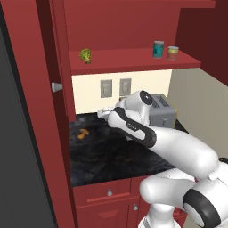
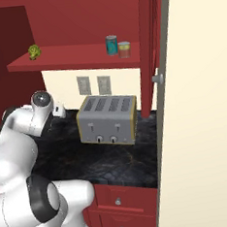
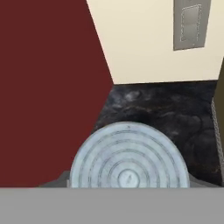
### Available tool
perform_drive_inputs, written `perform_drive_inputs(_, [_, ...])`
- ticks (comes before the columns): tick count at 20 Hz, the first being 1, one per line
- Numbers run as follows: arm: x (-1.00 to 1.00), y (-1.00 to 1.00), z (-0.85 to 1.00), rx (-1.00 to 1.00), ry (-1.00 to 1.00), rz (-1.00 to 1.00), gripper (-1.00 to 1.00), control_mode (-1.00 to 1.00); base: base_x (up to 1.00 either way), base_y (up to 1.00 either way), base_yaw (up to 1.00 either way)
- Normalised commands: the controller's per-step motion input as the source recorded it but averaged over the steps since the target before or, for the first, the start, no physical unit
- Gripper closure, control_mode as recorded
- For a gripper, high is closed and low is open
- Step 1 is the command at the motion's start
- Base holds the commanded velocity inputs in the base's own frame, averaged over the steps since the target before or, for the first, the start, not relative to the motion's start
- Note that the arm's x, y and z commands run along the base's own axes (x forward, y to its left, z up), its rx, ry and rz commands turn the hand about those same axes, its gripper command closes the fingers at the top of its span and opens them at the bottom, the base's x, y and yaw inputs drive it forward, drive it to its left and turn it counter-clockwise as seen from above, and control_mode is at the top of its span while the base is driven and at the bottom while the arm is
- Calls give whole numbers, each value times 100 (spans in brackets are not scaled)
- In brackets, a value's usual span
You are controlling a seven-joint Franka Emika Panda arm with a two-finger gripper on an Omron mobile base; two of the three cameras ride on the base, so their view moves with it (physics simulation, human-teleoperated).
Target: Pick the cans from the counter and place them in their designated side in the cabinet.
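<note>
Two cans already stand on the cabinet (image 1: 133,62) shelf board near its right end: a teal-labelled can (image 1: 158,49) and, just beside it on the right, a red-and-yellow-labelled can (image 1: 173,53). A green leafy lump (image 1: 85,55) sits near the shelf's left end, well apart from them. The hand view looks down on the ringed silvery top of a third can (image 3: 129,159), close under the camera at the back of the black marbled tabletop (image 1: 111,156), near its rear left corner where the red side wall meets the cream back wall. The fingers are hidden there, so I cannot tell whether they are clamped on this can or apart. In the left base view the gripper (image 1: 103,113) reaches low over the tabletop's rear edge. A grey toaster (image 2: 107,119) stands at the rear right of the tabletop, and a small orange curved item (image 1: 83,133) lies toward its left edge.
</note>
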Motion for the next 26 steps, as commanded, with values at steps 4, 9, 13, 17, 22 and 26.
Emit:
perform_drive_inputs(4, [-23, 0, 32, -11, -9, 14, 100, -100, 0, 0, 0])
perform_drive_inputs(9, [-31, 0, 36, -12, -13, 13, 100, -100, 0, 0, 0])
perform_drive_inputs(13, [-31, 0, 33, -12, -14, 12, 100, -100, 0, 0, 0])
perform_drive_inputs(17, [-28, 0, 24, -12, -9, 10, 100, -100, 0, 0, 0])
perform_drive_inputs(22, [-14, 0, 12, -9, -5, 7, 100, -100, 0, 0, 0])
perform_drive_inputs(26, [-21, -1, 13, -10, -7, 6, 100, -100, 0, 0, 0])
